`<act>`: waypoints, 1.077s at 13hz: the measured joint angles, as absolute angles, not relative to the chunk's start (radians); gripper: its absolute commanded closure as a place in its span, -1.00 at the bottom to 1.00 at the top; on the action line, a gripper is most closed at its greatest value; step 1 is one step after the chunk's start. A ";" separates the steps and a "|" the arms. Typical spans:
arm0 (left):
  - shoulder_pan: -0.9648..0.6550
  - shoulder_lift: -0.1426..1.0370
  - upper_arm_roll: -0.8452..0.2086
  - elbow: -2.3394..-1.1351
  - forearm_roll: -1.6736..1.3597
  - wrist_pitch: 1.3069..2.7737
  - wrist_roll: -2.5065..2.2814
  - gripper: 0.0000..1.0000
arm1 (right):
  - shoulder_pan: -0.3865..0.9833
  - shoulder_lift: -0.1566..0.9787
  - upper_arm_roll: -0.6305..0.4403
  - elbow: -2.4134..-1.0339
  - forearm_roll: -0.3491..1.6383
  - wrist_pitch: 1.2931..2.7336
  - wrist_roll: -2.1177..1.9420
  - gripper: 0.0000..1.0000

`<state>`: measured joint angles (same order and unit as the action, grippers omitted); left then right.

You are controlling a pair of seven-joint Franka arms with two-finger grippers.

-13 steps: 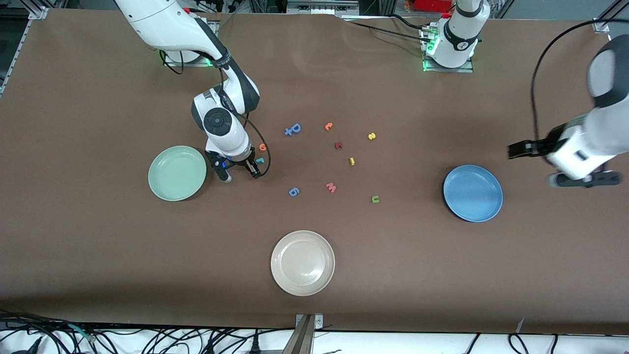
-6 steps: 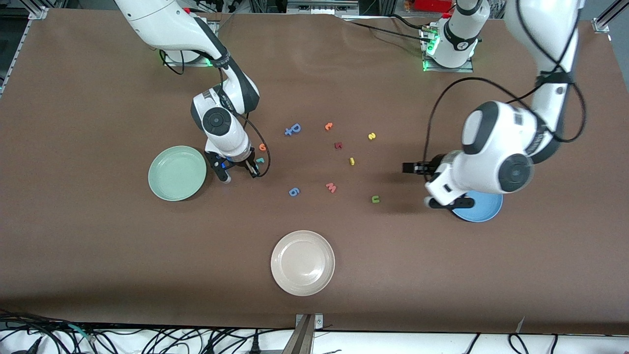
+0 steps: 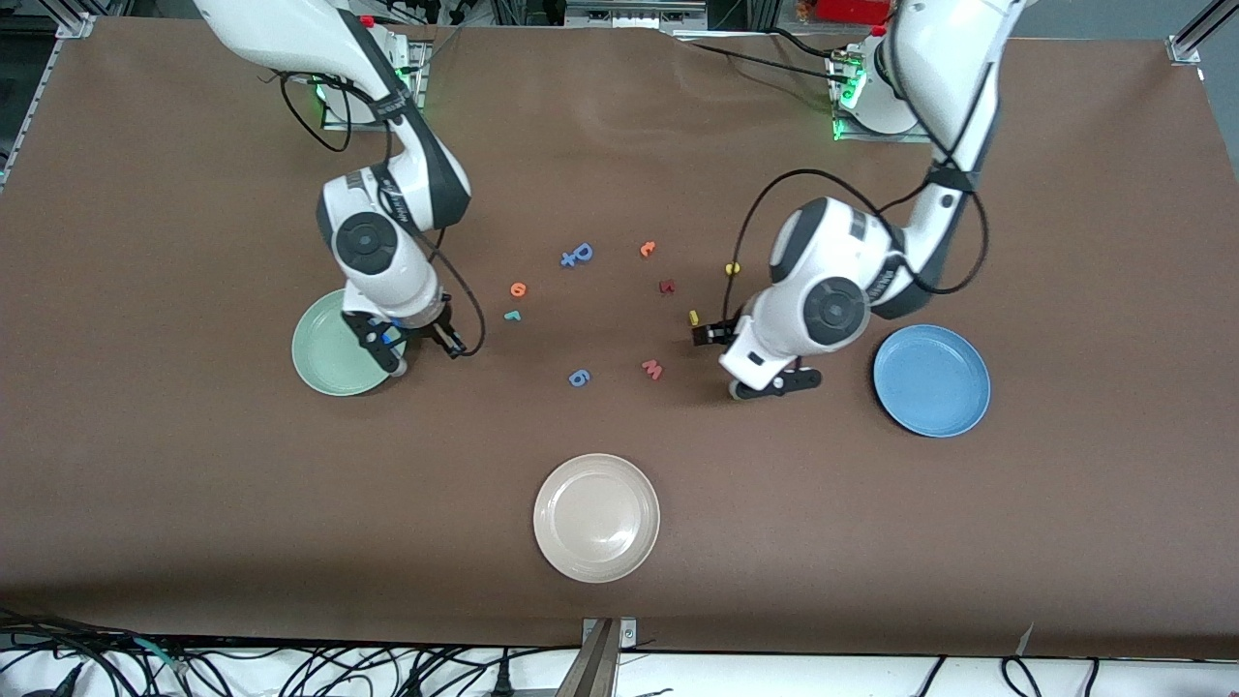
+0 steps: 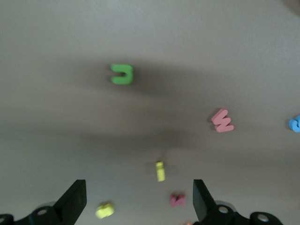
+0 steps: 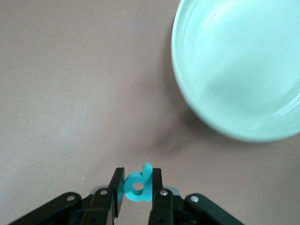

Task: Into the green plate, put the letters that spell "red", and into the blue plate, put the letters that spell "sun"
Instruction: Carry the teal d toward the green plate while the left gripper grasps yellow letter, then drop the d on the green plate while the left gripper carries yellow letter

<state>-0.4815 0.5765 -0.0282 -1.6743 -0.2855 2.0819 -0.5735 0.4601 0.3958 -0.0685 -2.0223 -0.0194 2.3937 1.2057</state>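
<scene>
All three plates are bare, so you have all six letters left. Your right gripper has its jaws pinched on the teal "d", up beside the green plate. Your left gripper, jaws wide, hangs over the counter near the green "u", not far from the blue plate.

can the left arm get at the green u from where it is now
Probably yes. The left gripper hangs open over the table, and the green u lies flat below it on bare cloth, with the pink w and yellow bar well apart.
</scene>
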 measured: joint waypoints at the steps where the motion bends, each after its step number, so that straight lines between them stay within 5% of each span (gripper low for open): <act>1: -0.512 0.579 -0.028 -1.726 -0.285 2.166 -0.623 -1.00 | 0.460 0.380 -0.102 -2.020 -0.019 2.358 1.130 0.67; 4: -0.577 0.586 -0.028 -1.872 -0.286 2.396 -0.754 -0.99 | 0.457 0.370 -0.200 -2.021 -0.019 2.302 0.922 0.64; 6: -0.590 0.586 -0.027 -1.905 -0.286 2.422 -0.803 -0.78 | 0.454 0.374 -0.238 -2.028 -0.019 2.297 0.840 0.63; 10: -0.613 0.589 -0.027 -1.916 -0.286 2.422 -0.861 0.34 | 0.447 0.418 -0.281 -2.042 -0.019 2.291 0.763 0.62; 11: -0.621 0.591 -0.027 -1.916 -0.286 2.422 -0.874 0.62 | 0.442 0.439 -0.290 -2.043 -0.019 2.292 0.745 0.16; 12: -0.627 0.594 -0.027 -1.916 -0.286 2.423 -0.889 0.76 | 0.437 0.458 -0.292 -2.043 -0.019 2.293 0.735 -0.76; 14: -0.633 0.596 -0.026 -1.916 -0.286 2.425 -0.902 1.00 | 0.437 0.477 -0.291 -2.042 -0.019 2.295 0.733 -0.97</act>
